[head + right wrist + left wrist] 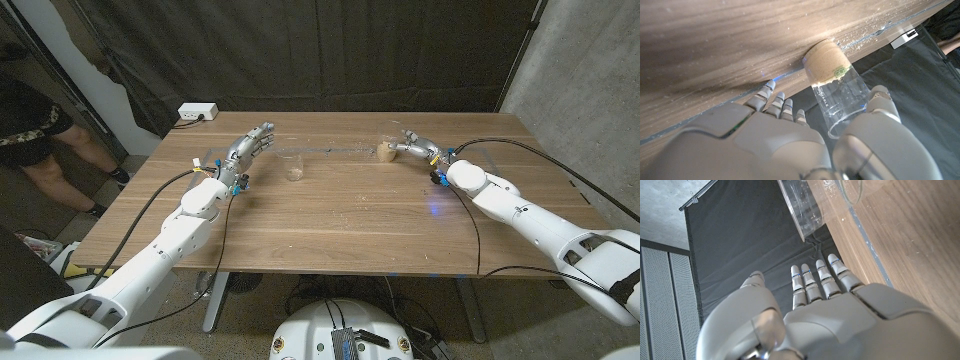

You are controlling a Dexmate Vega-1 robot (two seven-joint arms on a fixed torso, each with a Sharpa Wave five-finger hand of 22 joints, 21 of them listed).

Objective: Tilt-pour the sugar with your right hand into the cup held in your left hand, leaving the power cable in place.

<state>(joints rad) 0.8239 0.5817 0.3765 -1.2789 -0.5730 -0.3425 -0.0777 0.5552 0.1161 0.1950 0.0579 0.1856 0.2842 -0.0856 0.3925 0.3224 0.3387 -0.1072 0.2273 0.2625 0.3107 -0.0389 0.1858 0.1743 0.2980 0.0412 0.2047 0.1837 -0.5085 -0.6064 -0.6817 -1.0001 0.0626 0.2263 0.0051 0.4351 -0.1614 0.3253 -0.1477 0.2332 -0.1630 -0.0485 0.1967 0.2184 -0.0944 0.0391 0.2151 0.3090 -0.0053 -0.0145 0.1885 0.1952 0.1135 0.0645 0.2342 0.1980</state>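
The left arm comes in from the 7 o'clock corner of the head view and stretches up toward the table's far side, with the left hand [249,144] at about 11 o'clock of the table's middle. Its fingers [821,277] are straight and lie close together, the thumb is apart from them, and the hand holds nothing. An empty clear cup [293,166] stands upright on the wooden table [340,220], just beside this hand toward 4 o'clock, and they do not touch. In the left wrist view this cup [805,205] is just past the fingertips. The right arm enters from the 4 o'clock corner and reaches to about 1 o'clock of the table's middle. There the right hand [418,148] is open, reaching for a second clear cup with brown sugar [387,148] in its bottom part. In the right wrist view the sugar cup [832,85] sits between the thumb and the fingers [774,102] with its base on the table; they have not closed on it. A white power strip [196,112] lies at the far left corner of the table.
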